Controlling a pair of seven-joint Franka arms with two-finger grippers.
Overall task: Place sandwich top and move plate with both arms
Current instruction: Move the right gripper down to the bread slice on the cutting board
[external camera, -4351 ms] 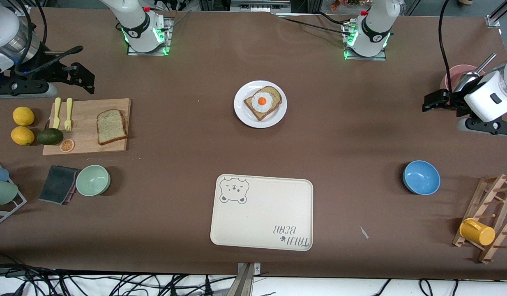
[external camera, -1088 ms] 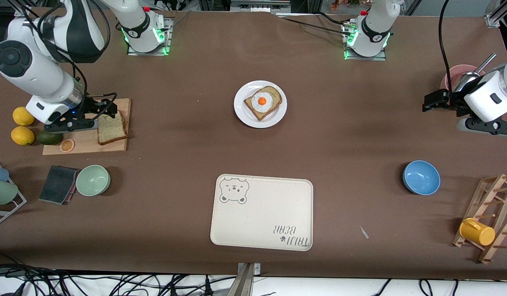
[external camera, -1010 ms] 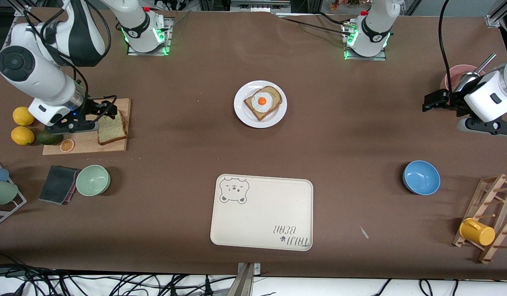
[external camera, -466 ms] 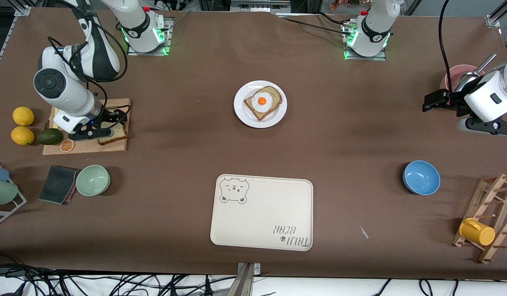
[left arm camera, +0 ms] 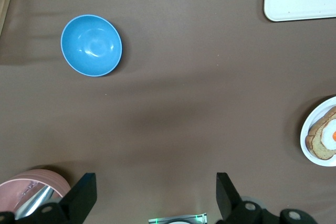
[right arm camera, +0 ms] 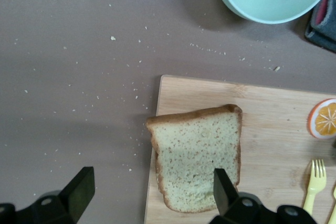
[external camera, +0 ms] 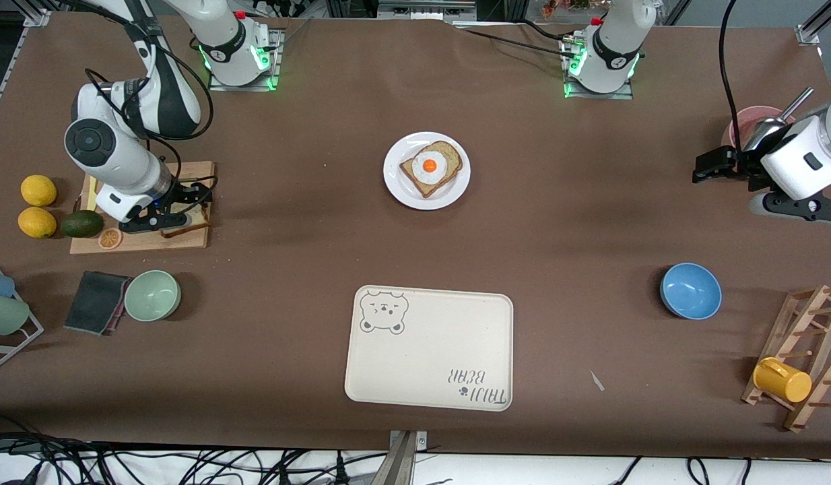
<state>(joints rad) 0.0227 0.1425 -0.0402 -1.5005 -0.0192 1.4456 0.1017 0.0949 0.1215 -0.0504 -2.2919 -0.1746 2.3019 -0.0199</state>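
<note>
So we're hovering the right gripper [external camera: 186, 214] over the sandwich top [right arm camera: 197, 156], which lies flat on the cutting board [external camera: 193, 239] at the right arm's end of the surface. Jaws are spread wide, nothing in them.

In the right wrist view one finger sits over the slice and the other hangs over bare brown surface off the board's edge, so we're not centred. If we come down like this, our guess is one finger hits the board's edge or lands on the bread and shoves or squashes it. It's a flat, floppy slice, so it could easily fold or slip out.

The fork [right arm camera: 313, 182] and orange slice [right arm camera: 323, 118] are on the same board, near enough to get nudged if we swing that way.

The plate [external camera: 396, 185] with the egg bread [external camera: 429, 167] is mid-surface, well apart from everything, with open brown surface all the way from the board. The tray [external camera: 429, 364] lies nearer the camera than the plate.

The left gripper [external camera: 710, 164] waits near the pink cup [left arm camera: 37, 182], jaws wide and empty.
</note>
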